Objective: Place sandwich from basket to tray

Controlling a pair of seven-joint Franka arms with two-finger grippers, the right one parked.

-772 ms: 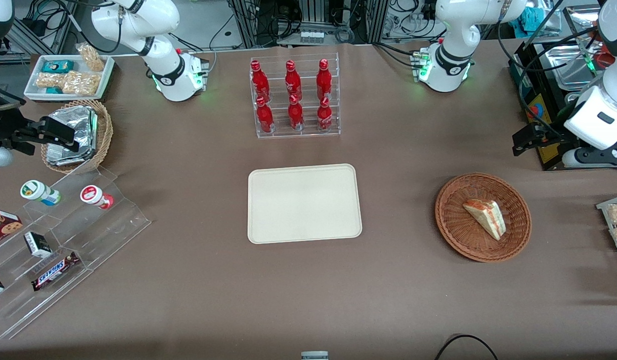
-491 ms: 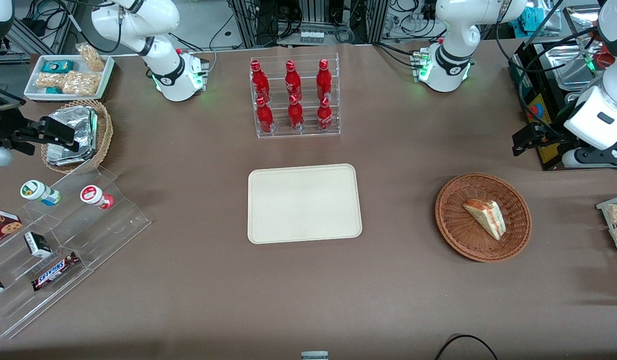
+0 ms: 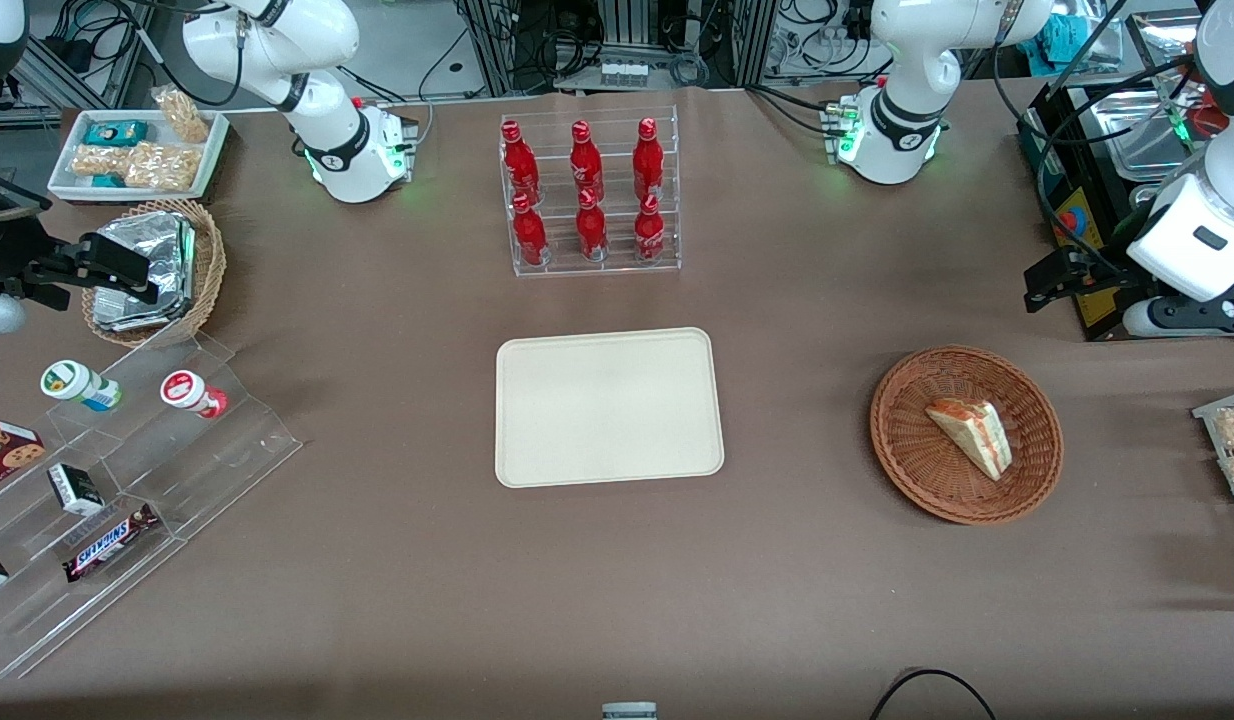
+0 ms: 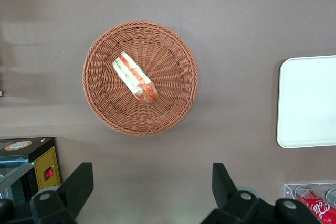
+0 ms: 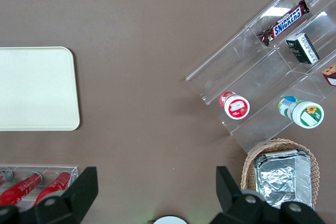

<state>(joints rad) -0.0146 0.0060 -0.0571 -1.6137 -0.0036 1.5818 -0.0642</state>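
change: none across the last moments, arm idle | claw point(image 4: 149, 182): spread wide, empty, high over the table point(image 3: 377, 560) | sandwich point(image 4: 135, 76): lying in basket point(image 4: 173, 108), below claw | tray point(image 3: 608, 407): bare, well apart | task: pickup not yet begun; descent next, I judge

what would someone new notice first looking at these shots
Probably the six red bottles standing in a clear rack, farther from the front camera than the bare cream tray at mid-table. Next, the lone sandwich lying in the reddish-brown basket toward the working arm's end of the table. The left gripper hangs high above the table beside that basket, jaws open and holding nothing.
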